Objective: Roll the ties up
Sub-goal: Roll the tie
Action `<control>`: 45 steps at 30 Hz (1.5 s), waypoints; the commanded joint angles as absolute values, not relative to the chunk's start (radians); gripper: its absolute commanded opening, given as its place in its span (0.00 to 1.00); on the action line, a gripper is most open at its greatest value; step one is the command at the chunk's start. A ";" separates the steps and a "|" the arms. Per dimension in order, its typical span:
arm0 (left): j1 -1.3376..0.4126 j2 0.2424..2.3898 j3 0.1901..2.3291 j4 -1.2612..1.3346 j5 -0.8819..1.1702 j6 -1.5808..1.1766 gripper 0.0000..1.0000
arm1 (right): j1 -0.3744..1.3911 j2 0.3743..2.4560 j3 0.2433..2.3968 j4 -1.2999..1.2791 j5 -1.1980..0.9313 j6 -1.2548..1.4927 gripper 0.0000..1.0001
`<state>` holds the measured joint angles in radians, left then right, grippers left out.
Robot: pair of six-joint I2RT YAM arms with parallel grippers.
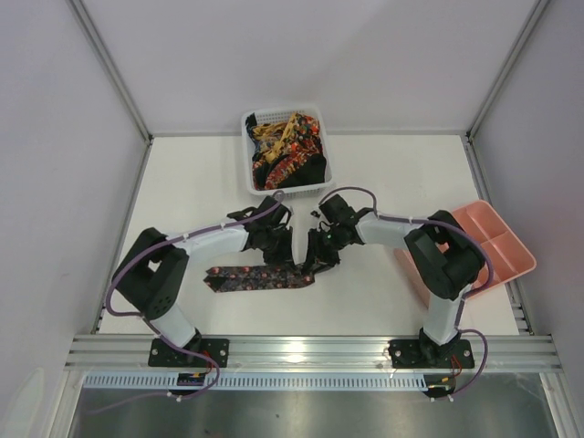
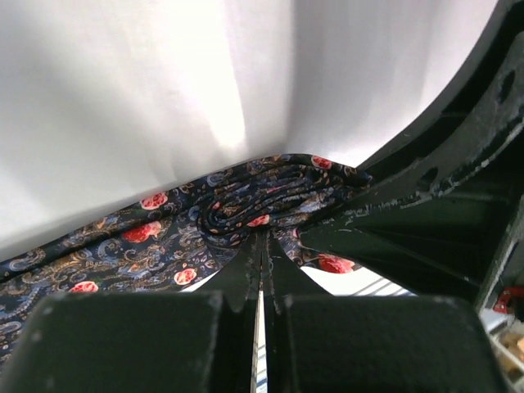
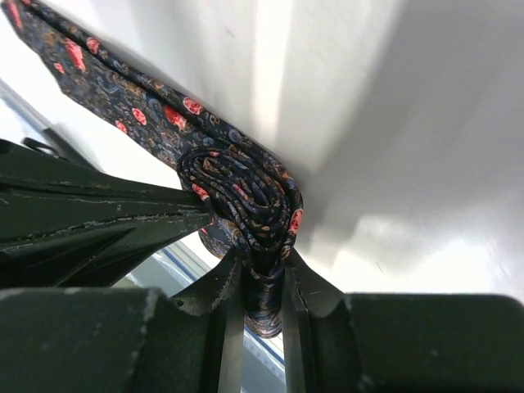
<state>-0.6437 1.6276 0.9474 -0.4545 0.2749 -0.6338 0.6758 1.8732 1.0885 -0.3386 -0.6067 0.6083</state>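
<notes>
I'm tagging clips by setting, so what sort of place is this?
Probably a lab robot cell, not a home: a white table boxed in by plain panels on an aluminium frame, two arms bolted at its near edge, and staged props, a basket of ties and a pink tray.

Overhead view down onto table (image 1: 182,182); both wrist views close (opposite sides) on one tie (image 2: 147,237).

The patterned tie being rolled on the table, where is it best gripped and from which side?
Pinch the tie at its rolled end, across the wound layers, coming from the side opposite the flat tail; the right gripper holds it so.
</notes>
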 commanded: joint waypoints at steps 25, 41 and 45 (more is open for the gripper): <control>-0.696 1.672 0.934 -0.480 0.215 -0.638 0.01 | 0.753 1.798 1.183 -0.607 -0.529 0.534 0.28; -0.675 1.655 0.882 -0.479 0.175 -0.634 0.01 | 0.781 1.844 1.270 -0.612 -0.609 0.511 0.44; -0.660 1.644 0.876 -0.480 0.166 -0.630 0.01 | 0.781 1.865 1.282 -0.606 -0.620 0.509 0.45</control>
<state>-0.6697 1.6485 0.8963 -0.4599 0.2241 -0.6533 0.7727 1.8458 1.2373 -0.6159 -0.5735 0.5213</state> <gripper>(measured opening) 0.009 0.441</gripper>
